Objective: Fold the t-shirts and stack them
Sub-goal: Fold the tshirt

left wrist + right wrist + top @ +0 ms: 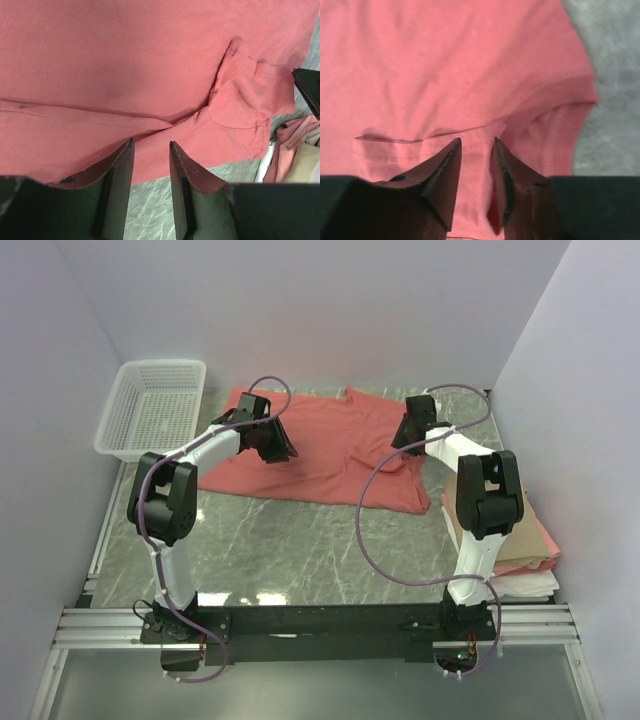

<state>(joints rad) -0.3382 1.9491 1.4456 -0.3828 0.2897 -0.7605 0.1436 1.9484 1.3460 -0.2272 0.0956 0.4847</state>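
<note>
Top external view gives me the red shirt (320, 445) spread across the far half of the table (300, 540), mostly flat, though its right side is rumpled and one sleeve is bunched. It is not folded yet. A stack (522, 540) of folded tees, tan over white, sits at the right edge beside the right arm, so I judge part of the job done, with this shirt left to fold and add on top. The basket (155, 410) stands at the far left, apart from the cloth.

My left gripper (151, 145) hangs over the shirt with its fingers a narrow gap apart, nothing between them. My right gripper (477, 142) is low over the sleeve area, fingers also slightly apart. Whether its tips already touch the cloth I cannot tell from this close view. Neither has a hold, so the first fold is yet to begin.
</note>
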